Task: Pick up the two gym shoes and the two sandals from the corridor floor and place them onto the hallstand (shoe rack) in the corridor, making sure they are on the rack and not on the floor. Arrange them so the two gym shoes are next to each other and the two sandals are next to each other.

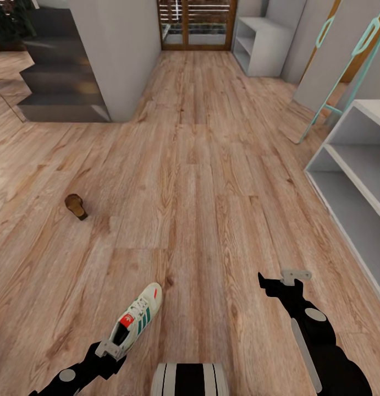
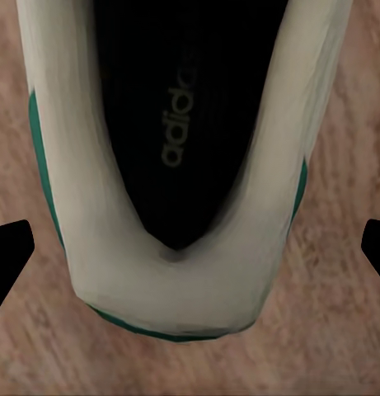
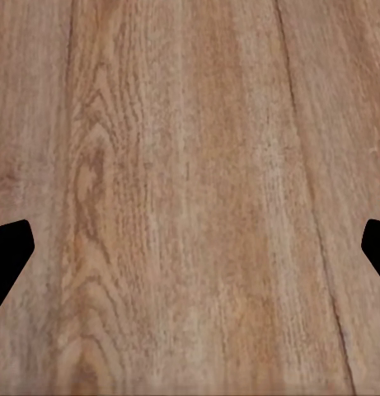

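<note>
Seen from the head: left gripper (image 1: pixel 108 350) low at the near edge, right at the heel of a gym shoe (image 1: pixel 136 319) that lies on the corridor floor (image 1: pixel 200 181) with its toe pointing away from the pincer; cannot tell from here how wide the jaws stand or whether they touch the heel. Right gripper (image 1: pixel 277 281) off to the other side, over bare planks, touching nothing. Far ahead of the left pincer, a small brown object (image 1: pixel 76 206) on the floor, too small to name. Beyond the right pincer, at the frame edge, the light grey hallstand (image 1: pixel 357 165) with open tiers. Along the left wrist: heel and dark opening of the gym shoe (image 2: pixel 173 272) directly between the black fingertips (image 2: pixel 10 252), which stand wide, well clear of the shoe's sides, holding nothing. Along the right wrist: black fingertips (image 3: pixel 8 256) spread wide over wood-grain floor (image 3: pixel 190 198), holding nothing.
</note>
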`<state>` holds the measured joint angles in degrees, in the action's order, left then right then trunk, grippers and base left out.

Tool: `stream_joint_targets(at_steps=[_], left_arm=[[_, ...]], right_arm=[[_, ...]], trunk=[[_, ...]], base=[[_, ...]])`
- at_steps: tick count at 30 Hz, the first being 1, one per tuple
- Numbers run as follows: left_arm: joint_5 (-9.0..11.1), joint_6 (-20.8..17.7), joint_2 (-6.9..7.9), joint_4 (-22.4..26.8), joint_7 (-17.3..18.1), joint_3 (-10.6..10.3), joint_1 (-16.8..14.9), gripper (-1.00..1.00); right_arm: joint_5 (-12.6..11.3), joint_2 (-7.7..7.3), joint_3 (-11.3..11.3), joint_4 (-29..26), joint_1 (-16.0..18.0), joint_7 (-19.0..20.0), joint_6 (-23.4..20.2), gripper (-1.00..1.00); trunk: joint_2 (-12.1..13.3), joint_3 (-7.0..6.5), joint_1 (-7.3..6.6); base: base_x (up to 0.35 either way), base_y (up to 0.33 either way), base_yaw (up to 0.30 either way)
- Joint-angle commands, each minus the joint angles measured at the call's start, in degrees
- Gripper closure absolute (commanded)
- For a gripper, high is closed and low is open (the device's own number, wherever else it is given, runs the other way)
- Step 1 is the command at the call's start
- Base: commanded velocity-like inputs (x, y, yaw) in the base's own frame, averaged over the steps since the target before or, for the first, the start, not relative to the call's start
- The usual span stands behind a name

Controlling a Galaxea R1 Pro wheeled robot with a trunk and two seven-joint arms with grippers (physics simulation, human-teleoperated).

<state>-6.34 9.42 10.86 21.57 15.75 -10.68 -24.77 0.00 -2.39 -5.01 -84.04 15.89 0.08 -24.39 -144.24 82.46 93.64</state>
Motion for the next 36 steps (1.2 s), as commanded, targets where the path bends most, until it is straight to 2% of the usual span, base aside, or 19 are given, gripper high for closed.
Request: stream_joint_targets(at_steps=[1,14,20,36], left_arm=[[-0.6,0.3,0.02,0.0,0.0,0.0,0.0,-1.0],[-0.5,0.4,0.04,0.0,0.0,0.2,0.0,-1.0],[-0.5,0.4,0.04,0.0,0.0,0.2,0.0,-1.0],[-0.5,0.4,0.05,0.0,0.0,0.1,0.0,-1.0]], right_arm=[[0.0,0.0,0.0,-0.1,0.0,0.0,-0.3,-1.0],[0.0,0.02,0.0,-0.1,0.0,0.0,-0.3,-1.0],[0.0,0.02,0.0,-0.1,0.0,0.0,-0.3,-1.0],[0.0,0.02,0.0,-0.1,0.0,0.0,-0.3,-1.0]], trunk=[[0.0,0.07,-0.01],[0.0,0.78,-0.01],[-0.1,2.16,0.14],[-0.1,2.17,0.14]], base=[[0.0,0.0,0.0],[0.0,0.0,0.0],[0.0,0.0,0.0],[0.0,0.0,0.0]])
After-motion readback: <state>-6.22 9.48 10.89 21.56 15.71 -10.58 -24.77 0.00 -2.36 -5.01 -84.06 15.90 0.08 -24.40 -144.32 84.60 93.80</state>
